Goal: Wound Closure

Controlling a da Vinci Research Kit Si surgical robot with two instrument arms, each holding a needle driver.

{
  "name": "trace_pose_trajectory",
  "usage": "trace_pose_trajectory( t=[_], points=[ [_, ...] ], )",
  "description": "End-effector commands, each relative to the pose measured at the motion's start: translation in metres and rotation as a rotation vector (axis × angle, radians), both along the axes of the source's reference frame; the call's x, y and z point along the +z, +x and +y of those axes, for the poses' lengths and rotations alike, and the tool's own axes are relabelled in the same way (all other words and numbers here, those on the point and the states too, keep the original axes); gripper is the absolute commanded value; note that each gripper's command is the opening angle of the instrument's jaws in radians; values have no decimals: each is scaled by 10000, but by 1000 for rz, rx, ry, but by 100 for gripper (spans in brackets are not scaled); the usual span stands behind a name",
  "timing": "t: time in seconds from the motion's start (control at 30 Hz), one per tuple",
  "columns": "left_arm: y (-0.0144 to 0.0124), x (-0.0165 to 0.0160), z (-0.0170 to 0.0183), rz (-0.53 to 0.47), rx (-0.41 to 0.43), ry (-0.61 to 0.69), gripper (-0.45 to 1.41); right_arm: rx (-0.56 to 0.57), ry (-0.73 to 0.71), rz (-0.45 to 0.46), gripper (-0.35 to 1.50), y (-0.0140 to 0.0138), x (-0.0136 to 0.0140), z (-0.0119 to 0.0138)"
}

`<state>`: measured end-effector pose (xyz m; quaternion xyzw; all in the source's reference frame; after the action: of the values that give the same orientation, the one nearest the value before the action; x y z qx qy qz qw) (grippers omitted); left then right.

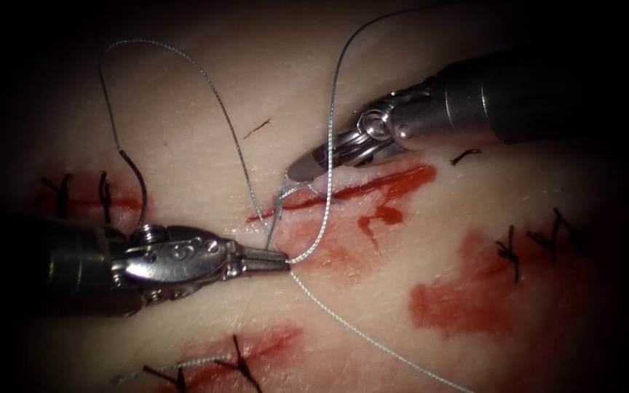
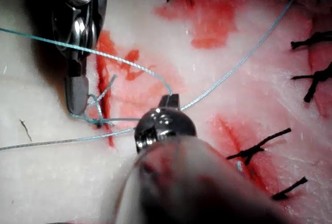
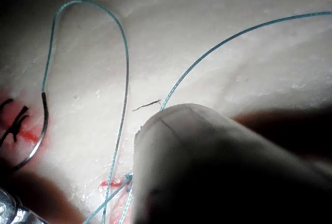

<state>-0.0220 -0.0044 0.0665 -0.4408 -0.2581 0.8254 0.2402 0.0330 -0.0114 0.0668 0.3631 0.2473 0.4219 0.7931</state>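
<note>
The cut (image 1: 373, 188) runs as a red line across the middle of the tissue (image 1: 271, 87). My left tool (image 1: 284, 260) comes in from the lower left, below the cut's left end, jaws shut on the pale thread (image 1: 327, 196), which loops up to the upper right. My right tool (image 1: 296, 171) reaches in from the upper right, jaws shut on a short strand by the knot (image 1: 274, 212) at the cut's left end. The thread crosses over its jaws. The dark curved needle (image 1: 138, 185) lies free on the tissue, left of the cut, held by neither tool; it also appears as needle (image 3: 42, 125).
Black finished stitches sit at the left (image 1: 103, 195), right (image 1: 511, 253) and bottom (image 1: 238, 364). Red fluid (image 1: 467, 291) stains the tissue lower right. Two short cut thread ends (image 1: 258, 129) (image 1: 466, 154) lie loose. A wide thread loop (image 1: 161, 54) arcs from the needle past the knot and under my left tool.
</note>
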Motion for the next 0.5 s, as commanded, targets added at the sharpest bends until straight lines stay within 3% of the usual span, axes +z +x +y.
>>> trace_pose_trajectory(
  t=[0.03,0.27,0.5],
  points=[
    [-8,5,-8,-5,10,16,-45,5,-8,8,-35,8,5,5],
    [-35,3,-49,-61,76,166,-45,-17,-68,36,-35,6,13,16],
    [-49,-1,-74,-94,152,282,-45,-144,-218,105,-35,7,15,20]
  ],
)
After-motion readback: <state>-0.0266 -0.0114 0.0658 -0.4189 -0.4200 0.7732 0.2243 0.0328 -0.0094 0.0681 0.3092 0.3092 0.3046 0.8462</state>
